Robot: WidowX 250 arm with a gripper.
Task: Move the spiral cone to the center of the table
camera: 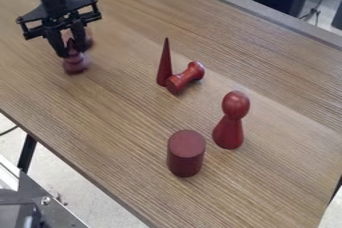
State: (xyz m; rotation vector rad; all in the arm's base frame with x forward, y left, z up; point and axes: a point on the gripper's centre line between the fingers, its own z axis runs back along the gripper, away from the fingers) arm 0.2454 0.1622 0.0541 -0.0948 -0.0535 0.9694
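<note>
1. Gripper [72,52] at ten o'clock, right at the spiral cone's top; from where I stand, can't tell if it's released or clenched on it.
2. Spiral cone [76,65] at ten o'clock, upright, well off center. Another reddish piece [87,38] behind, partly hidden.
3. Step: looks like the grasp. Next: secure grip, lift, carry toward four o'clock, set down upright.
4. Thin cone [164,67] and spool [185,77] sit near center, could get knocked.
5. Containers: none used; pieces directly on table [113,114].
</note>
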